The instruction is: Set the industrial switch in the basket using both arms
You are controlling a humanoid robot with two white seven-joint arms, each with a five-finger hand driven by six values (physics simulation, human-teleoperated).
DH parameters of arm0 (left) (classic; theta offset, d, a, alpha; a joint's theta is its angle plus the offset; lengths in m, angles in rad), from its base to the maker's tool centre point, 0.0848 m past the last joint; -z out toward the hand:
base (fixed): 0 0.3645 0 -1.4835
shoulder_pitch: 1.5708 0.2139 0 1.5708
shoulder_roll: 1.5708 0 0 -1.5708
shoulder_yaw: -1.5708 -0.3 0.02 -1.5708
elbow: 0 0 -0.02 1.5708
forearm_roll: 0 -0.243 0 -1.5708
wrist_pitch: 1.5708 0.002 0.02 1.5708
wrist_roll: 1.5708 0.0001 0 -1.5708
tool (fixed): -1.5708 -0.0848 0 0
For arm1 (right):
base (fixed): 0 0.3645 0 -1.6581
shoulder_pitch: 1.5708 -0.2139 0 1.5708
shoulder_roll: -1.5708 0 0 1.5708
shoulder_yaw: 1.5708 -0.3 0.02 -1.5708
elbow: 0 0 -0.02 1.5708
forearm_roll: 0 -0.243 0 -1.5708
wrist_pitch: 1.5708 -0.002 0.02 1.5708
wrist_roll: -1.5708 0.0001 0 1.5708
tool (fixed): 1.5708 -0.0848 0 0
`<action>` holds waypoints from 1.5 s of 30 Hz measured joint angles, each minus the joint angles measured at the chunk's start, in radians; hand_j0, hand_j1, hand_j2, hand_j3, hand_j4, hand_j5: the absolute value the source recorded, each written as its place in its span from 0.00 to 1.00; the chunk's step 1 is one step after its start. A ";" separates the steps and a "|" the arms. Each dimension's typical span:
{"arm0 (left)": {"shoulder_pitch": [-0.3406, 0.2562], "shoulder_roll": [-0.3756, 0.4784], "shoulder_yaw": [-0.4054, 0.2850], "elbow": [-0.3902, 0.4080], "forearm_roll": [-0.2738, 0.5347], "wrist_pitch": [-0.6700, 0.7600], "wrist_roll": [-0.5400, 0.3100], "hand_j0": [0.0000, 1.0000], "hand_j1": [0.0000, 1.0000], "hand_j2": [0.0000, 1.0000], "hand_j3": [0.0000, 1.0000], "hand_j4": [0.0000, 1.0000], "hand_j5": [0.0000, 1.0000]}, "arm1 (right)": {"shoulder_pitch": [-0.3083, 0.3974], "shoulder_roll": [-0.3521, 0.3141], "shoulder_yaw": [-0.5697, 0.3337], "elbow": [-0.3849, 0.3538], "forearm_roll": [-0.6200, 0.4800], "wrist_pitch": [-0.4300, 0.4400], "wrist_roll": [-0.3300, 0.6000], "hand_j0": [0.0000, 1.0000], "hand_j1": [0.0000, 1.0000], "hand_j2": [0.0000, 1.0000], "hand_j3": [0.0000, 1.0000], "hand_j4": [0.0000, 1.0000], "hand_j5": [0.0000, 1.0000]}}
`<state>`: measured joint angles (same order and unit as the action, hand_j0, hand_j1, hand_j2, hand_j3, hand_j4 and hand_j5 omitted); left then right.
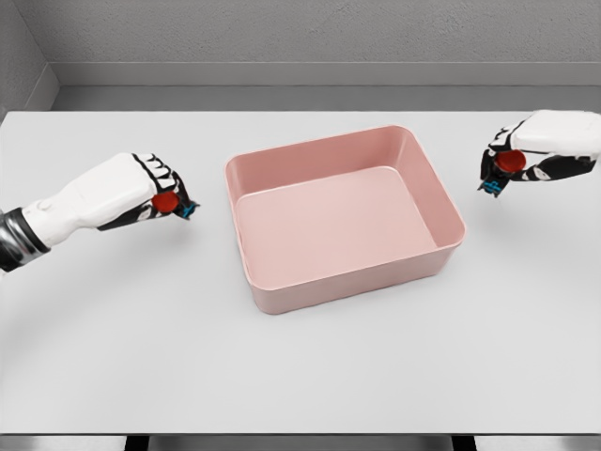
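1. The near edge of the flat, pale grey-white tabletop runs along the bottom of the head view, with a dark strip below it; the surface stretches back evenly lit.
2. A shallow, rounded-corner pink plastic basket sits at the middle of the tabletop, turned slightly askew, its inside showing only bare floor.
3. Left of the basket, the left robot hand, white with black finger joints, is curled tight around a small industrial switch with a red round button and blue base, held just beside the basket's left wall but apart from it.
4. Farther back on the right, the right robot hand is likewise clenched on a second red-buttoned switch, off the basket's far right corner.
5. Behind the tabletop stand plain grey walls meeting a grey floor strip.
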<state>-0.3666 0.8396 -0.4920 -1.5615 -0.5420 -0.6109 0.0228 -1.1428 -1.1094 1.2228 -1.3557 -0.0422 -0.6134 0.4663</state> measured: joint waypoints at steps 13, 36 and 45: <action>-0.037 -0.005 0.002 -0.053 0.005 0.000 -0.003 0.42 0.42 0.42 0.42 0.42 0.42 | -0.052 0.014 -0.001 -0.066 -0.005 0.000 0.019 0.53 0.53 0.53 0.53 0.53 0.53; -0.086 -0.165 -0.014 -0.081 -0.021 0.000 -0.039 0.41 0.41 0.41 0.41 0.41 0.41 | -0.071 0.123 0.013 -0.120 -0.012 0.000 0.031 0.53 0.53 0.53 0.53 0.53 0.53; -0.132 -0.277 -0.085 -0.013 -0.077 0.000 -0.045 0.41 0.41 0.41 0.41 0.41 0.41 | -0.071 0.165 0.039 -0.122 -0.012 0.000 0.023 1.00 1.00 1.00 1.00 1.00 1.00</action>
<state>-0.4985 0.5625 -0.5768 -1.5743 -0.6186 -0.6113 -0.0221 -1.2134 -0.9448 1.2616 -1.4775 -0.0543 -0.6134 0.4897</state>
